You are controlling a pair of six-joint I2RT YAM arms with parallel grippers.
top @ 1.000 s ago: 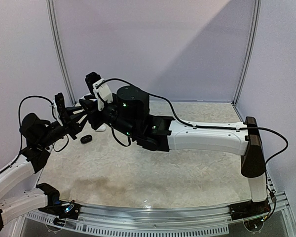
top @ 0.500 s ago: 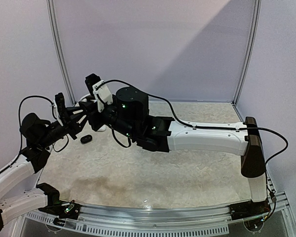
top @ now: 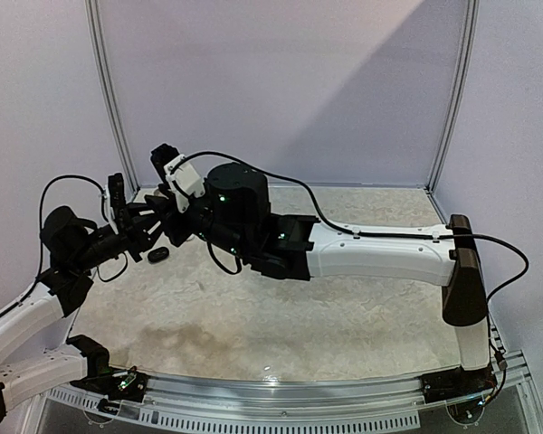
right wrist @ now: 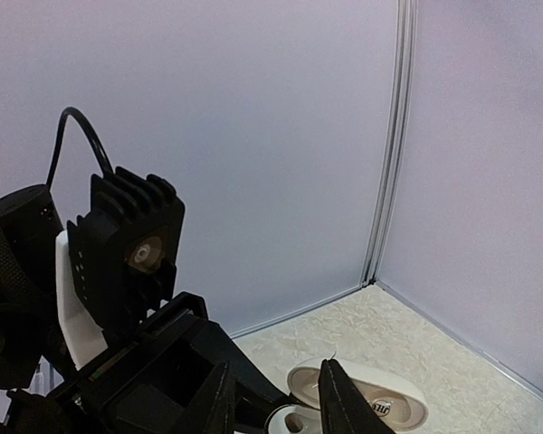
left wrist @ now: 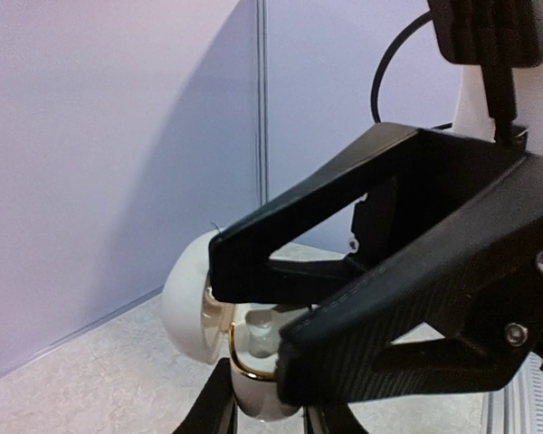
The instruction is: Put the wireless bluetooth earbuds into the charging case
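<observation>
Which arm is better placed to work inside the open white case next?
Right, probably. The right claw has its tips at the mouth of the open white case, while the left claw flanks the case body, apparently steadying it.

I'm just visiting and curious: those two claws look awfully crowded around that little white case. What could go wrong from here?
The right gripper crowds the left gripper around the open white case; a bump could knock it loose or shut its lid. The black case lies on the table well below, out of their way.
</observation>
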